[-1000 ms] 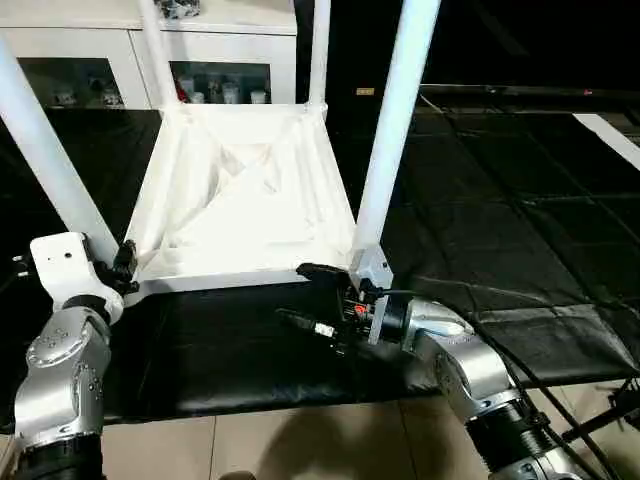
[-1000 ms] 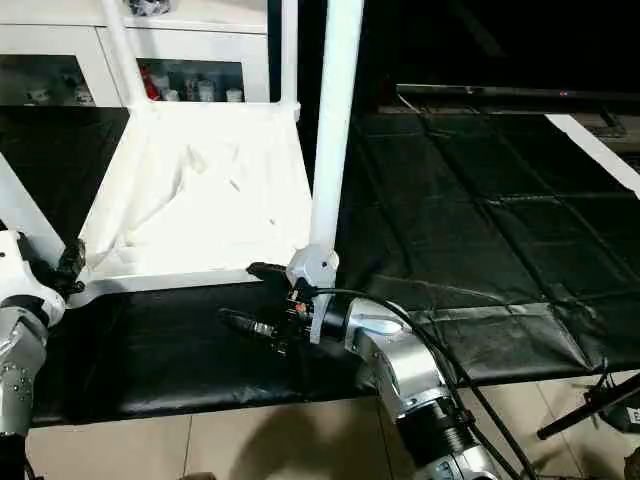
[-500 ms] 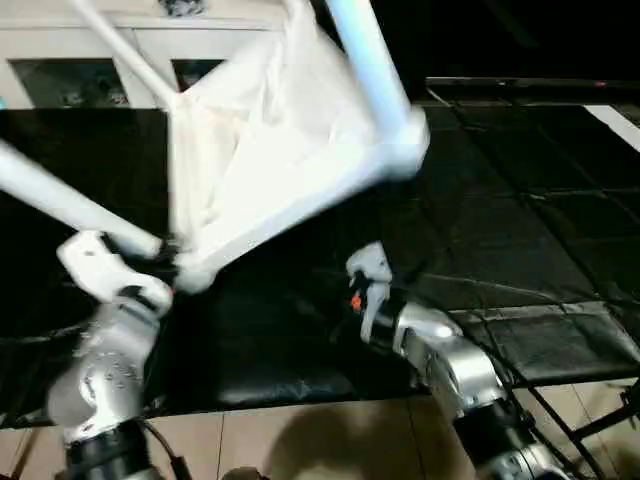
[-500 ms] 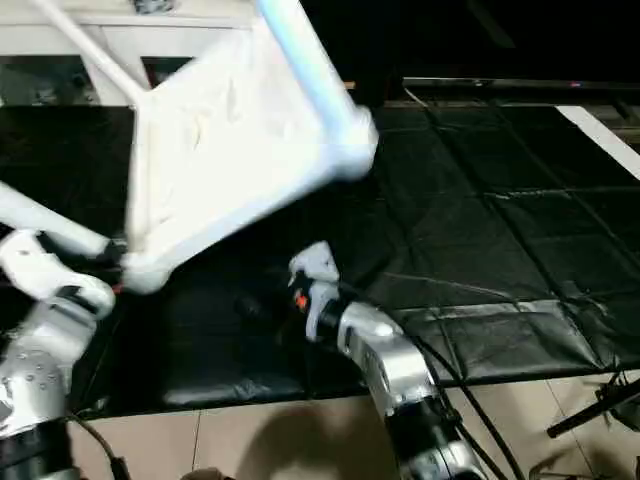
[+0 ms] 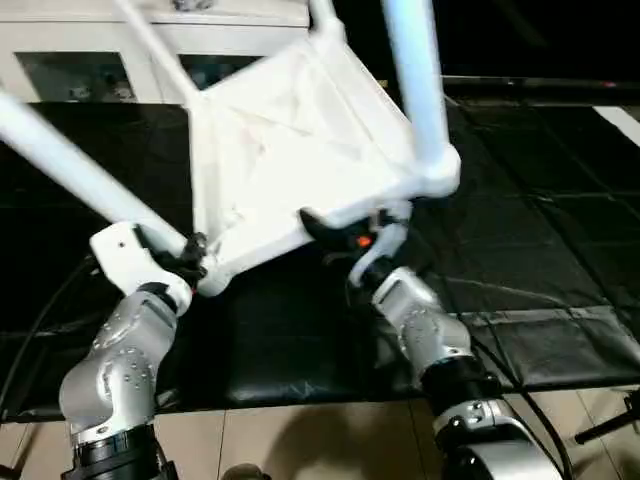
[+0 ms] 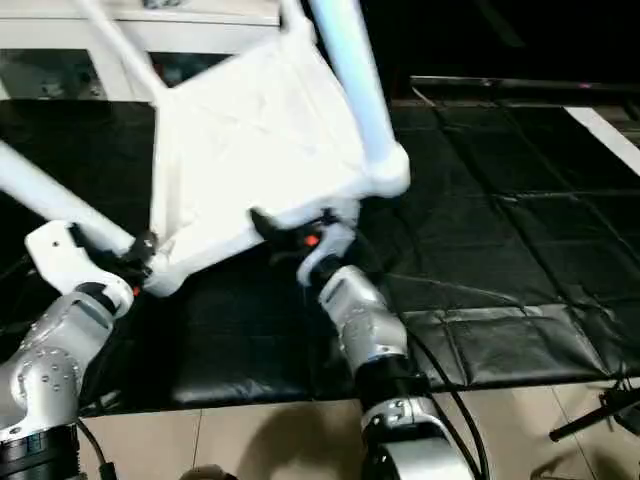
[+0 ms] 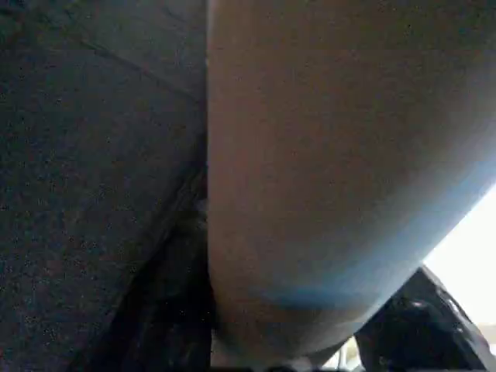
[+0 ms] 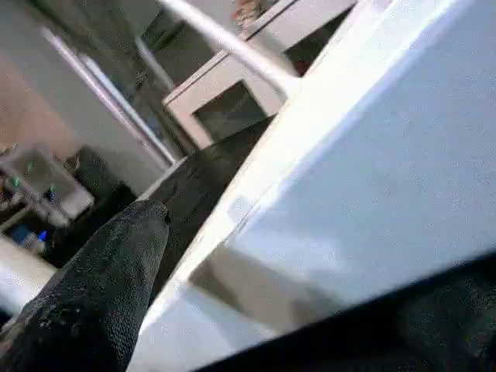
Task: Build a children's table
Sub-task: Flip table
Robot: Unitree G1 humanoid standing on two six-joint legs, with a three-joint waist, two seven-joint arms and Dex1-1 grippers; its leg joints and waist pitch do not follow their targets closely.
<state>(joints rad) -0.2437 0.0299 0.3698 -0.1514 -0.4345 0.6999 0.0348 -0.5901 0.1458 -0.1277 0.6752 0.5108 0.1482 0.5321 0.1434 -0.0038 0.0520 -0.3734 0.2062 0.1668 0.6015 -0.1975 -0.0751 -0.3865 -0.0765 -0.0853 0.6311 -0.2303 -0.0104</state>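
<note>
White plastic table (image 5: 300, 150): upturned, tilted above black mat (image 5: 520, 200).
My left gripper (image 5: 190, 258): clamps a tapered white leg (image 5: 70, 165).
My right gripper (image 5: 335, 230): spread wide around tabletop rim.

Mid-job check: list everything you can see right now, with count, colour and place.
Table top: one, white, upside down, tilted over the mat.
Legs: four, white, sticking up from the top's corners.
Mat: one, black, under the table.
Cabinet: one, white, glass doors, behind.
Floor: beige tiles, nearest.
Left end effector: black fingers closed on the near left leg's base.
Right end effector: black fingers open at the top's near edge.
</note>
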